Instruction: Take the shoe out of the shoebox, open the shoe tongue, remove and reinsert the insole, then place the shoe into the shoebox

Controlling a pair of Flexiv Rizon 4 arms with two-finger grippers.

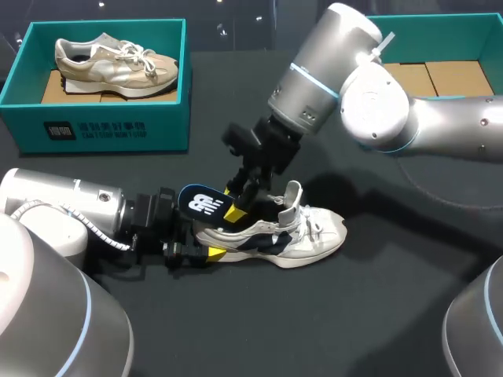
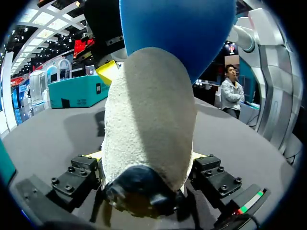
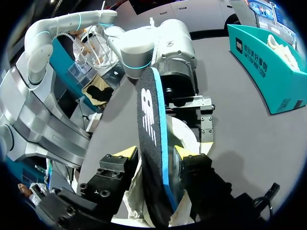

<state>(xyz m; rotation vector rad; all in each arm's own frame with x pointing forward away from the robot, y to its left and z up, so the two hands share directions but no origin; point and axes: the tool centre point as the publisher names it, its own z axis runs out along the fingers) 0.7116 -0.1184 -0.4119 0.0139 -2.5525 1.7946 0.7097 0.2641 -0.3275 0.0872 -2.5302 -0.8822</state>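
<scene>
L gripper [image 1: 203, 247] is clamped on the heel of the shoe [image 1: 310, 234], one finger each side, pinning it flat on the table [image 1: 330, 314] near the front middle. The shoe's long axis runs straight out from my L jaws: heel at me, toe pointing to my right. Tongue [image 1: 292, 196] stands up, tipped fwd, so the mouth is open.

R gripper [image 1: 236, 203] reaches down from above and is shut on the insole [image 1: 198, 203], pads pinching its two faces approx. mid-length. Insole is on edge and tilted. Its logo end sticks up and back over the shoe's heel; the other end seems to dip into the opening, but my fingers hide most of that. In the R wrist view its long axis runs straight ahead of the fingers, toward my L arm.

So insole & shoe lie roughly in line, w/ the insole pitched up at the heel. Going out or going in? Can't tell from here. Either way, I judge R does the work along the shoe's length and L only anchors.

Shoebox [image 1: 110, 129] sits at the far L corner, well apart, w/ a beige shoe [image 1: 118, 63] in it.
</scene>
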